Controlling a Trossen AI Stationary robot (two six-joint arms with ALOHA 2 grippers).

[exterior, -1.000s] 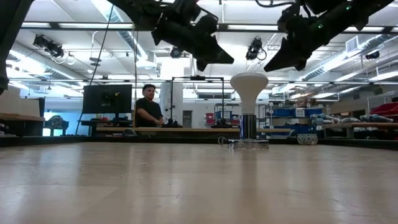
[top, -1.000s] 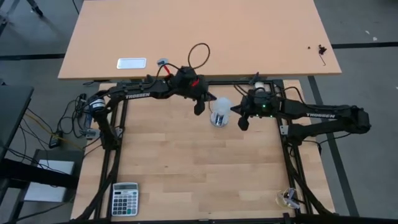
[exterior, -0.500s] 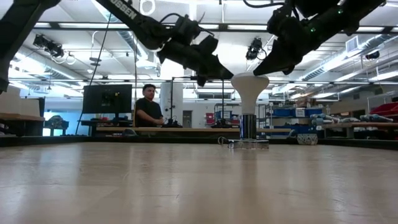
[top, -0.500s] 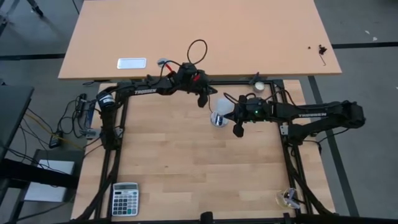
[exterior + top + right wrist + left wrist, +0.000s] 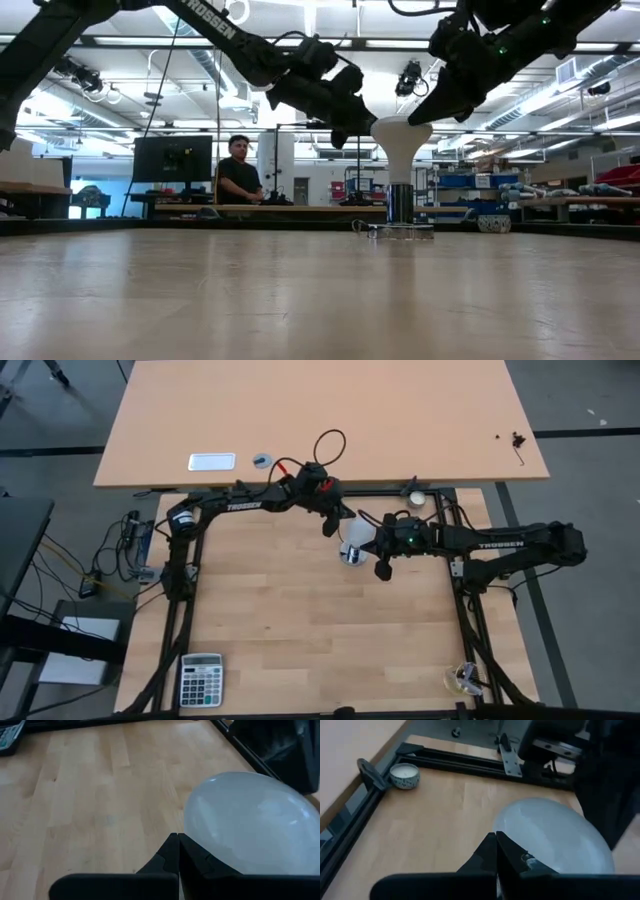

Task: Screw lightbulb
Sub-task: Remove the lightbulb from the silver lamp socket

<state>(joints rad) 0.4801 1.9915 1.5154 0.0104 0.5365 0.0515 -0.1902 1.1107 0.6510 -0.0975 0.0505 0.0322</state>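
Frosted white lightbulb [image 5: 400, 140] stands upright; left gripper [image 5: 496, 851] and right gripper [image 5: 178, 851] both pinched closed, empty.

The lightbulb [image 5: 252, 822] fills the view just beyond the right gripper [image 5: 178, 851], whose jaws are pressed together, above the wooden worktop [image 5: 90, 795].

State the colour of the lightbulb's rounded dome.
Frosted white; the rounded dome of the lightbulb shows best in the right wrist view.

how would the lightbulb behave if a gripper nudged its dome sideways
The lightbulb stands tall on a narrow neck over a small socket base, so it probably tips easily. Its smooth frosted dome looks slippery and likely fragile.
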